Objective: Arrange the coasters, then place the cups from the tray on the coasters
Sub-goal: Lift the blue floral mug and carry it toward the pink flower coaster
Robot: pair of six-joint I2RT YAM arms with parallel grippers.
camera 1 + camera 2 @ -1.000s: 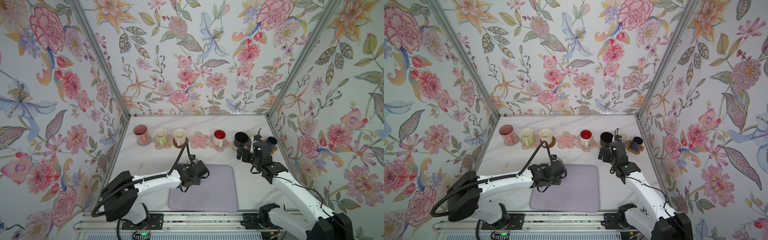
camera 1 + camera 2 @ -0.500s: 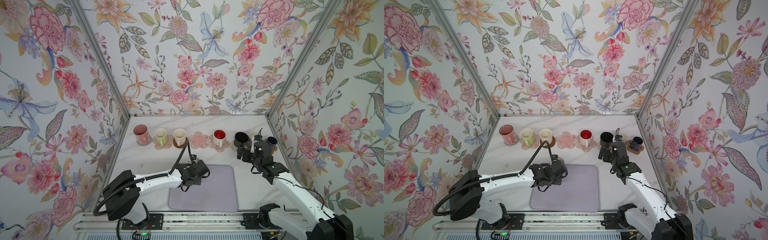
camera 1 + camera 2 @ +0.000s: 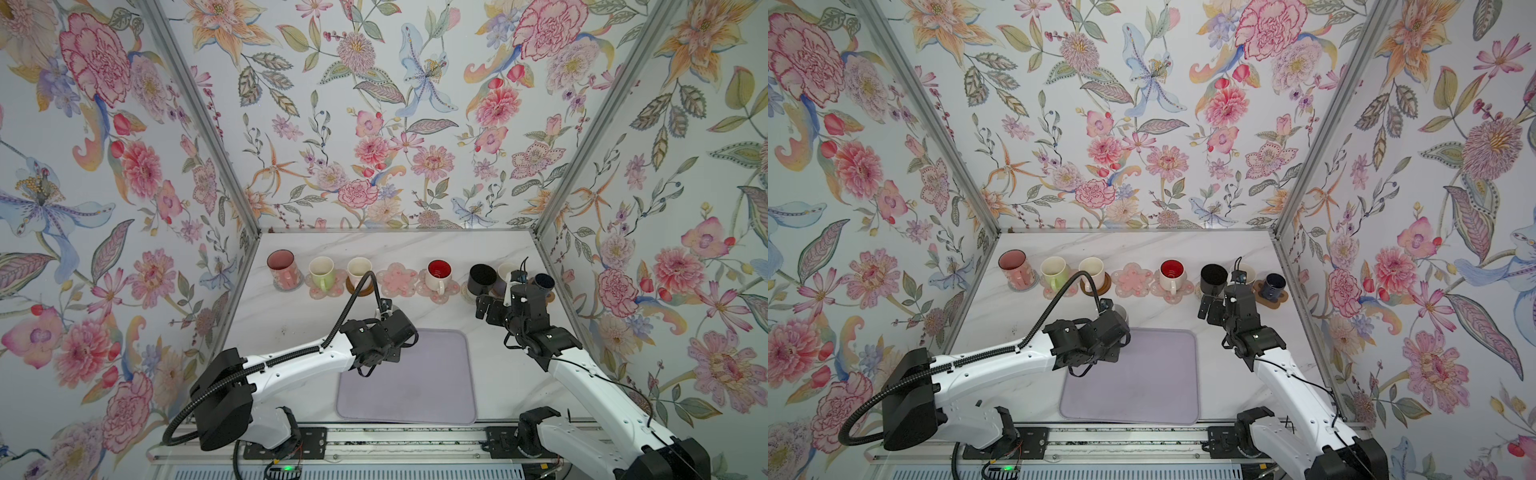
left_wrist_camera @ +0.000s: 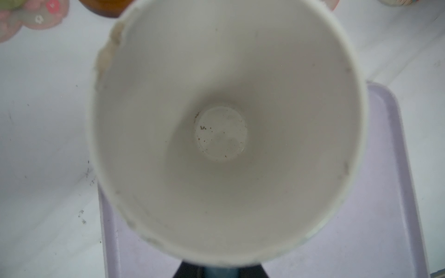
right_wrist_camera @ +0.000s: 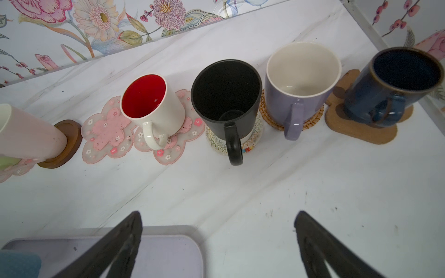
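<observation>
**Top views.** The left claw [image 3: 392, 322] sits over the far corner of the tray [image 3: 436, 395]. Its jaws are hidden under the wrist, and only the pale rim of the blue cup [image 3: 1120, 312] shows just ahead of it. The bare flower coaster [image 3: 399, 280] lies near and straight ahead of this claw, toward the back wall. It sits between the cream cup [image 3: 359, 270] and the red-lined cup [image 3: 438, 276]. The right claw [image 3: 496, 305] hangs before the black cup [image 3: 482, 278], with the red-lined cup between it and the bare coaster. Judgement: the left arm is the nearer and has the open line.

**Left wrist.** The blue cup fills the frame, white inside, mouth up at the camera. Its long axis therefore stands upright, in line with the claw. The left claw is closed on the cup at its near side, though the contact itself is hidden. The tray lies beneath. Whether the cup's base has left the tray cannot be told.

**Right wrist.** The right claw [image 5: 219, 240] has its jaws spread wide with nothing between them. Ahead of it stand the black cup, the lavender cup [image 5: 301, 91] and the navy cup [image 5: 397, 84], each on its own mat. The bare flower coaster lies ahead and aside, just beyond the red-lined cup.
</observation>
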